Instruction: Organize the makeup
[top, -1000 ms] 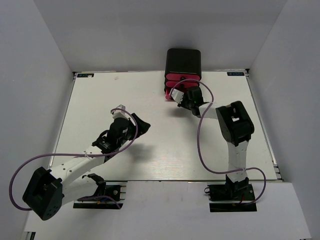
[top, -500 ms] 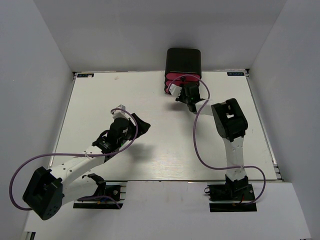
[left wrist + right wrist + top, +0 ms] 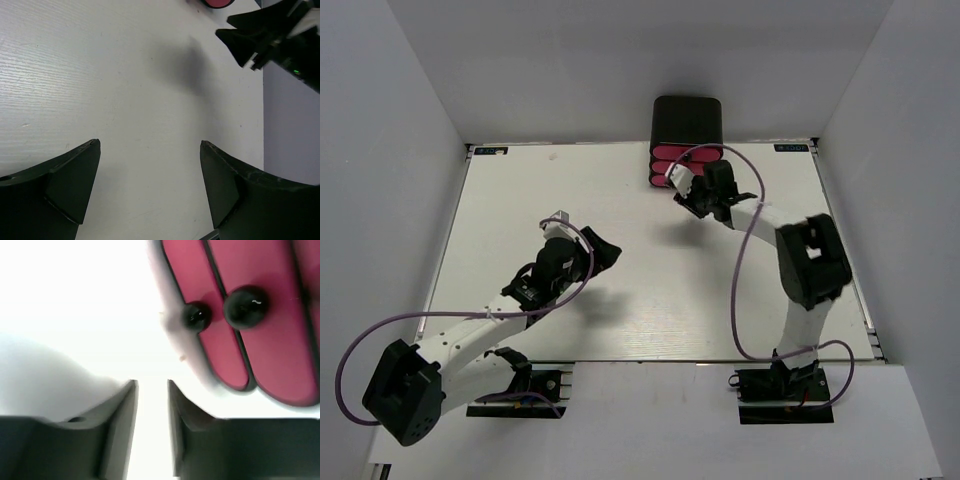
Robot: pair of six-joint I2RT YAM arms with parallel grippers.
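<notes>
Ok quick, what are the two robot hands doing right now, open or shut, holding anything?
Left gripper: open, holding nothing.
Right gripper: nearly shut, a thin gap between its fingers, holding nothing, near the pink drawers.

A lab test cell: plain grey walls (image 3: 390,150) are enclosing a white table (image 3: 620,300) filling the frame's centre.

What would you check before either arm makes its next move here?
1. Makeup left loose on the table: none visible, ok.
2. Pink drawers of the black box: fronts look flush, ok.
3. Right gripper holding anything: fingers nearly together with only a narrow empty gap, ok.
4. Right gripper clear of the drawer knobs: not touching, ok.
5. Left gripper empty: fingers wide apart over bare table, ok.
6. What is inside the drawers: cannot tell.
</notes>
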